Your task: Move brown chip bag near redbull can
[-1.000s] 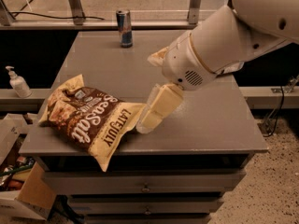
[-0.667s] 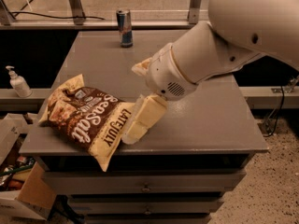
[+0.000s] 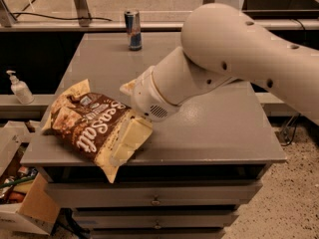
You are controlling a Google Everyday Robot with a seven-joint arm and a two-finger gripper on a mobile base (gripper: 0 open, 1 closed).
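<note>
The brown chip bag (image 3: pixel 84 126) lies flat at the front left corner of the grey table (image 3: pixel 219 133), and its lower tip hangs over the front edge. The redbull can (image 3: pixel 133 30) stands upright at the table's far edge, well behind the bag. My gripper (image 3: pixel 125 142) is down at the bag's right end, over its cream-yellow part and touching or just above it. My big white arm (image 3: pixel 224 59) reaches in from the right and hides the middle of the table.
A white pump bottle (image 3: pixel 19 87) stands on a low ledge to the left of the table. A cardboard box (image 3: pixel 22 205) with clutter sits on the floor at the lower left. Drawers (image 3: pixel 154 200) run under the table top.
My gripper has moved left and down from beside the bag's right edge onto the bag's right end. The bag and the can have not visibly moved.
</note>
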